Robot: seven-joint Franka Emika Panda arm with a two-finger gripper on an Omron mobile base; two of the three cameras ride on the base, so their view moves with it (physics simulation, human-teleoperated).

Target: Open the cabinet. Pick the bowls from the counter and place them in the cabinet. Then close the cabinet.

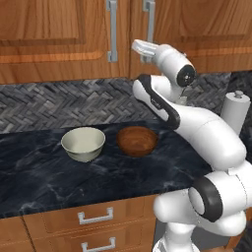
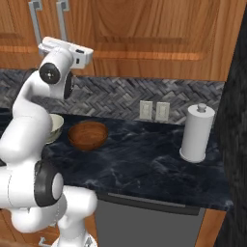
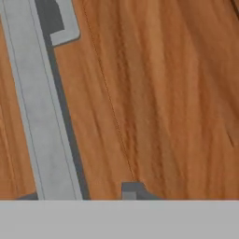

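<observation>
The end effector (image 1: 140, 47) is raised high against the cabinet (image 1: 54, 39), its tip pressed close to the right door's silver bar handle (image 1: 149, 19). In the hand view that handle (image 3: 39, 107) runs as a pale strip down the left, over warm brown wood grain, with one dark fingertip (image 3: 132, 190) just rising at the bottom edge. Whether the fingers are wide, narrow or around the handle cannot be told, since they are mostly cut off there and hidden by the white wrist in the base views.

Both cabinet doors are closed, so its inside is hidden.

Below, on the black marble-look surface (image 1: 44, 177), two bowls sit side by side, near each other but apart. The pale cream-green bowl (image 1: 83, 143) is on the left and the dark reddish-brown wooden bowl (image 1: 137, 141) on the right. Both look empty. In the right base view the arm covers most of the pale bowl (image 2: 57, 126), while the wooden bowl (image 2: 88, 135) is in full sight.

Far to the right stands an upright white paper-towel roll (image 2: 197, 133). Two pale wall sockets (image 2: 154, 111) sit on the grey herringbone tiles (image 2: 111, 99). Drawers with small silver handles (image 1: 95, 216) lie under the surface. No writing is readable anywhere.
</observation>
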